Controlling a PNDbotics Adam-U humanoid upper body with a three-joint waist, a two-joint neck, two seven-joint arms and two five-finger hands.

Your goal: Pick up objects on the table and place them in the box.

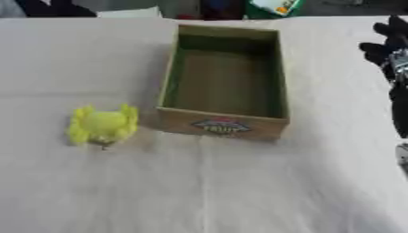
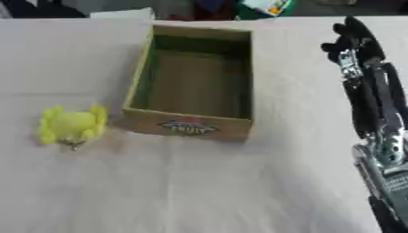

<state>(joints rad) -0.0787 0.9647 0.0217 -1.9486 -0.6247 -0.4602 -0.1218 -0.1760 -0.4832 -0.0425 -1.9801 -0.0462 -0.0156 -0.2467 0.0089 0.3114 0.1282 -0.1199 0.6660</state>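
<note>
Right eye view shows the most, so going by that. Biggest thing is the tabletop (image 2: 199, 182), covered in a pale cloth with a few creases running across it. Next is the box (image 2: 191, 75), open cardboard, sitting a bit past the middle with its long side running away from the camera. It's got a greenish inside and a logo on the near wall, and nothing shows in it.

Then the right arm (image 2: 374, 109), black with silver bits, comes up along the right edge well clear of the box. The right hand (image 2: 350, 38) is at the top of it, level with the far end of the box. It isn't touching or holding anything, but it's a dark blob and I honestly can't tell if the fingers are curled or straight. Left hand doesn't show anywhere.

Smallest is the toy (image 1: 102, 125), a bright yellow thing with stubby lobes around a round middle. It's lying on the cloth just left of the box's near left corner, close to it but not touching.
</note>
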